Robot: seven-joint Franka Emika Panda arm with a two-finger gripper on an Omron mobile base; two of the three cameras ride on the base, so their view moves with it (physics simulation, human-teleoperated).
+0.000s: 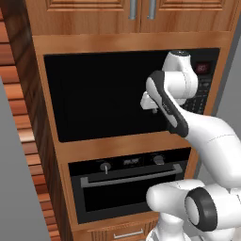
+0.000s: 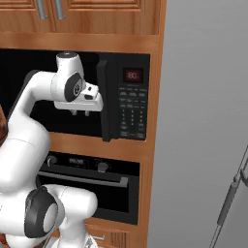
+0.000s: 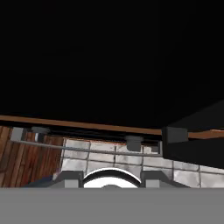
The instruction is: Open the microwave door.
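The wooden cabinet column (image 1: 47, 155) runs the height of the left base view, with a grey wall (image 2: 203, 121) taking the right half of the right base view. Set into the column, the microwave door (image 1: 99, 94) is the wide glossy black panel across the upper middle of the left base view; it looks closed, flush with its frame. Its vertical black bar handle (image 2: 102, 101) stands at centre in the right base view, just left of the control panel (image 2: 133, 109) with its red display (image 2: 132, 75) and rows of buttons.

Below it, in the lower middle of both base views, sits the smaller oven door (image 1: 127, 193) with a horizontal silver-grey handle (image 1: 132, 178) and two knobs (image 1: 106, 166) above it. Two upper cabinet doors (image 1: 141, 12) with metal pulls line the top edge.

My hand (image 2: 80, 113) hangs in front of the microwave door, just left of the bar handle in the right base view, pointing downward. Its fingers are spread apart with nothing between them; I cannot tell if it touches the handle. My hand view looks down across the black door to the oven's handle and a tiled floor (image 3: 109, 162) below.
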